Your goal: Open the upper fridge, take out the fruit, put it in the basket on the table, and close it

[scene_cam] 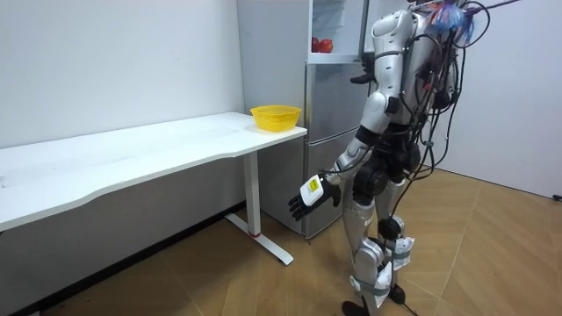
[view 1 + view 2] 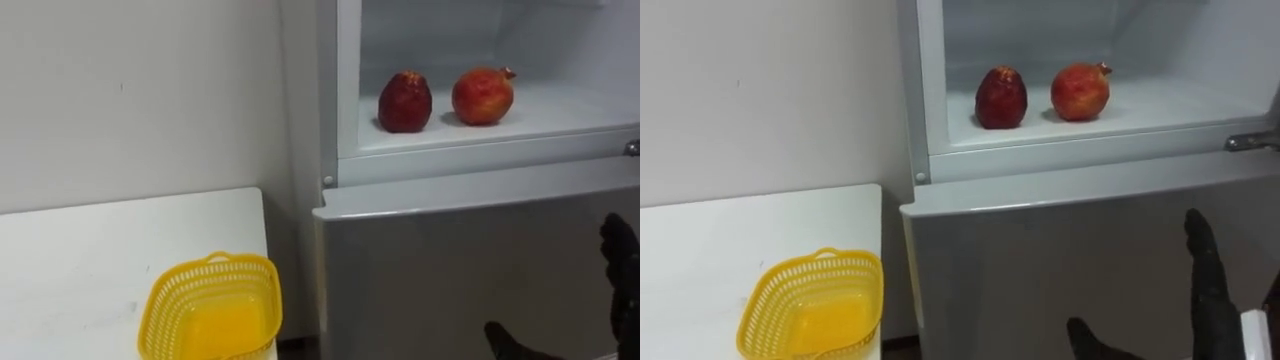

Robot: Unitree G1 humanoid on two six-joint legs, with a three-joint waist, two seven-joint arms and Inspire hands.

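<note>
The upper fridge compartment point(image 2: 560, 110) stands open. On its white shelf sit two fruits: a dark red one point(image 2: 405, 102) on the left and a rounder orange-red pomegranate point(image 2: 483, 96) right of it, a small gap between them. My right hand point(image 2: 1210, 290) is low at the lower right, in front of the grey lower fridge door point(image 2: 450, 270). Its fingers are straight and point up, its thumb is spread to the left, and it holds nothing. It is well below the shelf. In the room view I stand facing the fridge point(image 1: 332, 132), with my left hand hanging at thigh height.
A yellow plastic basket point(image 2: 210, 300) sits empty at the right end of the white table point(image 2: 100, 250), just left of the fridge. A bare white wall rises behind the table. The wooden floor point(image 1: 263, 281) spreads around me.
</note>
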